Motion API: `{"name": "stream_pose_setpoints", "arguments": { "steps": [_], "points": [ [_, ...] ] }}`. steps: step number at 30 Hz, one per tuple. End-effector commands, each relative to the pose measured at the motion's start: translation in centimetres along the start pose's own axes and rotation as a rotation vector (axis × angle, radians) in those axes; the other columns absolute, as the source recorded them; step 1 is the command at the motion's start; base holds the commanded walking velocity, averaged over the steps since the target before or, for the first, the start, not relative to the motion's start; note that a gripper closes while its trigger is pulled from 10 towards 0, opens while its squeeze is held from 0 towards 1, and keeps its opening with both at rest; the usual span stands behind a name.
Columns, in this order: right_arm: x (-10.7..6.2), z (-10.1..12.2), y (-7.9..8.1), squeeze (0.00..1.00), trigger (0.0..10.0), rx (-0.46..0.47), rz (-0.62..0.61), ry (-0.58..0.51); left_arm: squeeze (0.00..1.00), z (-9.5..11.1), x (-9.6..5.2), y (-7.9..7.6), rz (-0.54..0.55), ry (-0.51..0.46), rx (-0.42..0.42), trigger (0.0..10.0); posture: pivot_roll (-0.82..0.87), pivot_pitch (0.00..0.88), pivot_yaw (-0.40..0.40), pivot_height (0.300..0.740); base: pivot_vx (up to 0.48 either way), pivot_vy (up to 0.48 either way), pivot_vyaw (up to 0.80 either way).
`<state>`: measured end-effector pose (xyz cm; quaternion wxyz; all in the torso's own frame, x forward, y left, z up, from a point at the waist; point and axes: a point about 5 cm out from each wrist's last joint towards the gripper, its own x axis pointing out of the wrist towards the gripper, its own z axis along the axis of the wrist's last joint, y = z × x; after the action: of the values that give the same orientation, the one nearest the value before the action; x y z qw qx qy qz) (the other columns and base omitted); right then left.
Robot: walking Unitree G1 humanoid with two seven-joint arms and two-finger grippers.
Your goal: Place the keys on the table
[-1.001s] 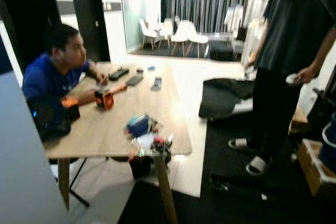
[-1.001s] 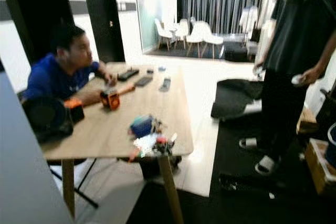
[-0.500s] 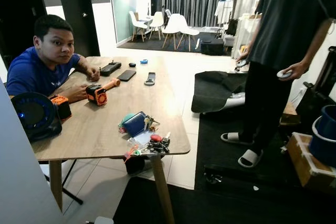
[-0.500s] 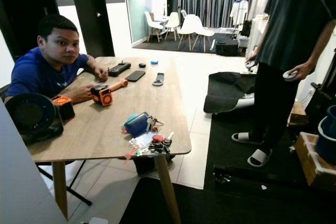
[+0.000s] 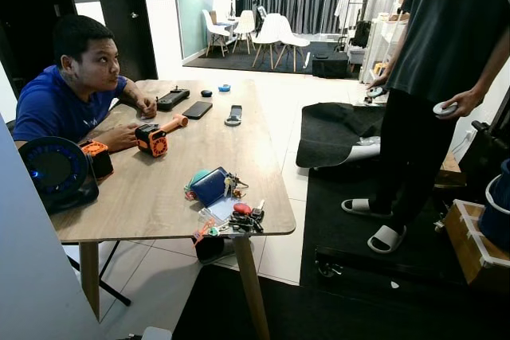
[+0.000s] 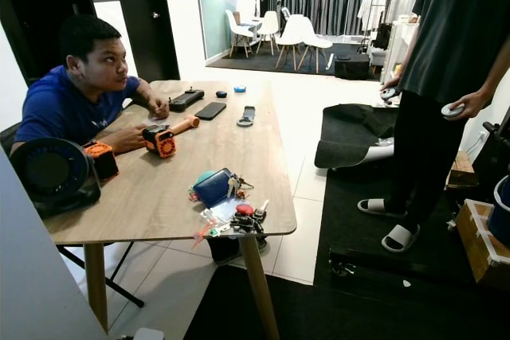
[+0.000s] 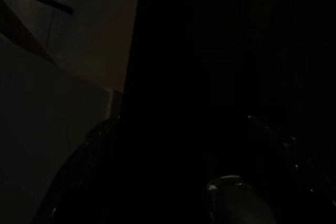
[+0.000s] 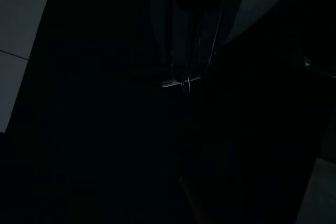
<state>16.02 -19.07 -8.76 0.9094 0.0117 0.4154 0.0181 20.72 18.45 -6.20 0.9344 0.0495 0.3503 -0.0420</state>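
Note:
The wooden table (image 5: pixel 151 197) stands ahead and to my left. Near its front right corner lie a bunch of keys with a red tag (image 5: pixel 244 219) and a blue pouch with more keys (image 5: pixel 212 186). The right wrist view is very dark: my right gripper (image 8: pixel 186 80) hangs over a black floor, its two fingers (image 8: pixel 178 35) pressed together, with a small metal key ring (image 8: pixel 185 83) glinting at their tips. The left wrist view is almost black; my left gripper hangs idle there beside a pale panel (image 7: pixel 52 129).
One person (image 5: pixel 68 101) in blue sits at the table's left side. Another person (image 5: pixel 438 85) in black stands to the right on a black mat, controllers in hand. An orange tool (image 5: pixel 151 139), a round black fan (image 5: pixel 49 171) and phones (image 5: pixel 197 109) lie on the table. A wooden crate (image 5: pixel 476 246) stands at right.
The camera has shifted and the blur is gone. The seated person has turned their head away from me toward the right. The things on the table lie as before.

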Motion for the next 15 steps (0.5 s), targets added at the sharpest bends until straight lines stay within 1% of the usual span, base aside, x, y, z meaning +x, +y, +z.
{"name": "stream_pose_setpoints", "arguments": {
  "steps": [1,15],
  "points": [
    [0.02,0.09,0.21,0.0,10.0,0.028,-0.008,-0.018,0.0,-0.26,-0.11,0.02,-0.005,0.004,-0.014,10.0,0.05,0.019,0.016,0.74,0.0,0.0,0.0],
    [0.04,0.25,0.0,0.0,10.0,0.027,-0.016,-0.022,0.0,-0.11,-0.06,-0.03,0.006,-0.002,-0.031,10.0,0.05,0.022,0.011,0.74,0.0,0.0,0.0]
  ]
}}
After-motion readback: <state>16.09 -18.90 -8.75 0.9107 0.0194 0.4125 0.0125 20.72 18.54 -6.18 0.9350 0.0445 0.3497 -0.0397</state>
